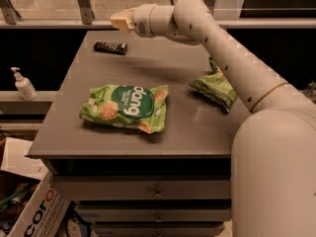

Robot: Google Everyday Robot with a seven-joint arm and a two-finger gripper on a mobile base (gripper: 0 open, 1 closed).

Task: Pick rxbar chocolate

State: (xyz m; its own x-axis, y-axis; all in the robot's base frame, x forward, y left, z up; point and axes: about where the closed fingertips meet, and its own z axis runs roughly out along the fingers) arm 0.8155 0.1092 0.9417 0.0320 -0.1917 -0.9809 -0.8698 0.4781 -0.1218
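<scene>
Hovering fingers (122, 19) near rxbar chocolate (110, 47), opening unclear; dang bag (126, 107) nearer camera; green chip bag (215, 85) partly behind arm (232, 58).

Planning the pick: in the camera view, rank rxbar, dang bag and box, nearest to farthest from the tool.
Tool hangs over the table's far edge.
1. rxbar, far left, close by.
2. dang bag, table middle.
3. box, floor, front left.

the pale robot gripper (122, 21) hangs by the far edge of the grey metal tabletop (163, 63). bare surface rings the slim black-wrapped rxbar chocolate (110, 47). the large green "dang" snack bag (126, 107) (mid-table) and the smaller dark-green chip bag (215, 85) lie well apart from it.
</scene>
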